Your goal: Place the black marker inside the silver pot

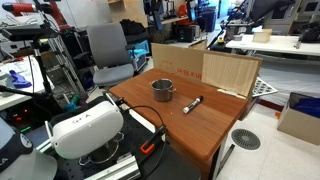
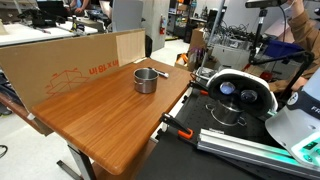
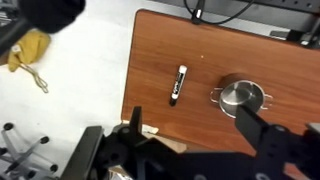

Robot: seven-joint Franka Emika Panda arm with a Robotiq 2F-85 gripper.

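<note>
Plainly nothing gripped yet: marker (image 1: pixel 193 104) on the counter (image 1: pixel 200 135) beside the pot (image 1: pixel 163 90).
In an exterior view the marker lies flat near the pot, not touching. In an exterior view only the pot (image 2: pixel 146 80) shows clearly. Wrist view: the tool (image 3: pixel 190 125) hangs high above the marker (image 3: pixel 179 84), spread wide, empty. Likely risks: an off-centre pinch rolls the slim marker away; a tilted release clips the rim.

Little lettering is legible anywhere. Red printed marks stand on the brown cardboard panel (image 2: pixel 70 62), left of centre in an exterior view, and upper centre (image 1: pixel 178 58) in another, upside down and only partly readable.
</note>
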